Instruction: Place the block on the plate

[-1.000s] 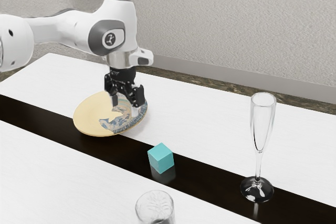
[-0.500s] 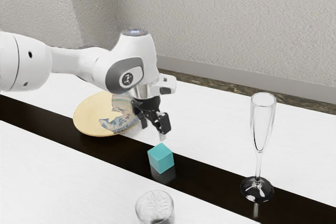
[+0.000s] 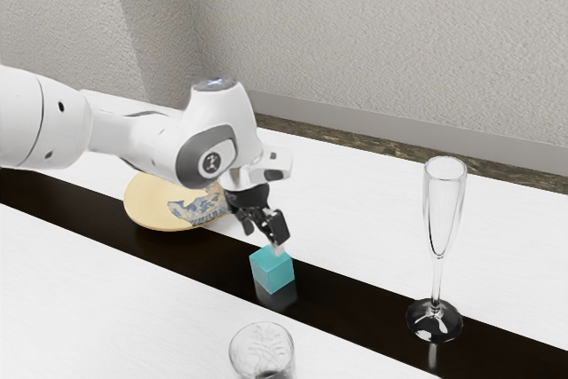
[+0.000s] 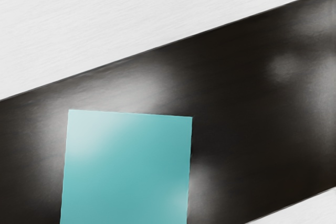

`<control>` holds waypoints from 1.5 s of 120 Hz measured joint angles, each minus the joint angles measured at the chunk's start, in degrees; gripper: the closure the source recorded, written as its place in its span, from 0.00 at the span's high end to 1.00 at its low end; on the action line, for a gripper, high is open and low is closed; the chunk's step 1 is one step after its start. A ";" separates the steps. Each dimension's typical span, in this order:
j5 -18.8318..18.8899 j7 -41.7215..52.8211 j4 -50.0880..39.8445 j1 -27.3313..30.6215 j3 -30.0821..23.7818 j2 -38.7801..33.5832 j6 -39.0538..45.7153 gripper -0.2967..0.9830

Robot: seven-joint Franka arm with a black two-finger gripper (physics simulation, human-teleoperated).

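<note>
While the block (image 3: 272,269) is resting on the dark strip (image 3: 355,296), off the plate, the gripper (image 3: 264,240) is hanging over it with fingers parted, presumably because it is lining up to straddle the cube for a pinch. Beyond, the plate (image 3: 155,204) is lying face up, its broad surface offering room for the block. As for what is escaping sight, the tumbler (image 3: 262,352) is running past the exterior view's lower edge, contact between fingertip and block is defying judgement, and the arm (image 3: 133,138) is hiding the plate's far rim
</note>
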 joint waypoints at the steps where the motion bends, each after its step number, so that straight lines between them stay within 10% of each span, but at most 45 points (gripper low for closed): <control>1: -0.09 0.12 -0.05 0.00 -0.06 0.03 0.08 0.77; 180: -6.20 12.53 2.04 3.37 -0.58 11.97 5.50 0.71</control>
